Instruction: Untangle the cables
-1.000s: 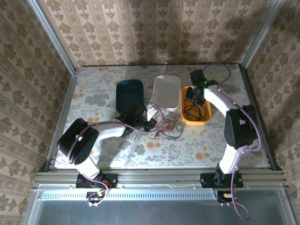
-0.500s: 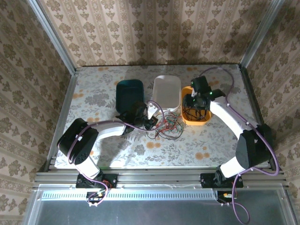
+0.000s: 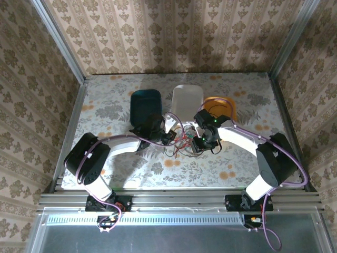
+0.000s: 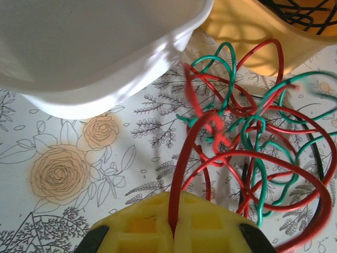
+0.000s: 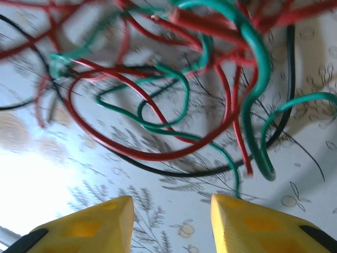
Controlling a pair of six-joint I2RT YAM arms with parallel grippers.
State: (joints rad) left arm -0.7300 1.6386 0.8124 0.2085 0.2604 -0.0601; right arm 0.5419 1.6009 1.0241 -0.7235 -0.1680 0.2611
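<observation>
Pinching: the left gripper (image 4: 172, 231) has its yellow pads pressed together on a red cable (image 4: 178, 174), which rises from between them into the tangle; in the top view this gripper (image 3: 169, 138) sits just in front of the white tray's near left corner.
Right gripper: the right gripper (image 5: 171, 213) has its yellow fingers spread with nothing between them, tips low over the desk at the tangle's edge; it (image 3: 202, 143) is in front of the white tray's near right corner.
Cables: the red, green and black cables (image 3: 184, 143) lie looped through one another on the desk, just in front of the white tray, between the two grippers.
White tray: the white tray (image 3: 187, 99) stands mid-desk, its near edge just beside the tangle.
Orange tray: the orange tray (image 3: 227, 105) is just beside the white tray's right side, with black wires (image 4: 300, 13) coiled in it.
Teal tray: the dark teal tray (image 3: 146, 103) is near the white tray's left side, apart from it.
Desk: the desk (image 3: 105, 110) has a pale floral surface.
</observation>
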